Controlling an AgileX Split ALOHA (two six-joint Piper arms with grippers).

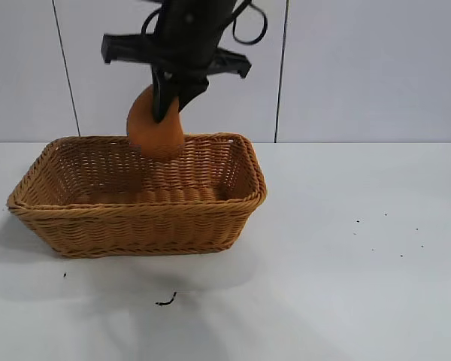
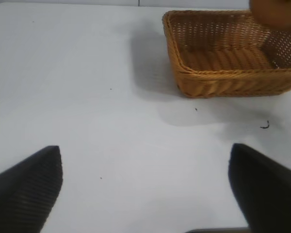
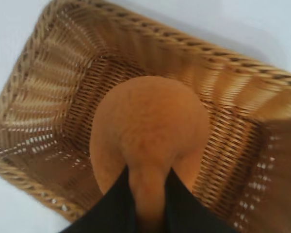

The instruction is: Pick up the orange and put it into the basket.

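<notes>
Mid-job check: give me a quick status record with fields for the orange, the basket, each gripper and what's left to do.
orange: held in the air above the basket's open interior, not yet released
basket: upright on the white table, nothing seen inside
right gripper: shut on the orange's knobby top, pointing down over the basket
left gripper: open, apart from the basket over bare table, holding nothing
table: white, a few dark specks
remaining: lower and release the orange into the basket

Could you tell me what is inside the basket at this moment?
Nothing lies in the basket: its woven floor shows bare. The orange, held by the right gripper, hangs above it. In the right wrist view the orange covers the middle of the floor.
</notes>
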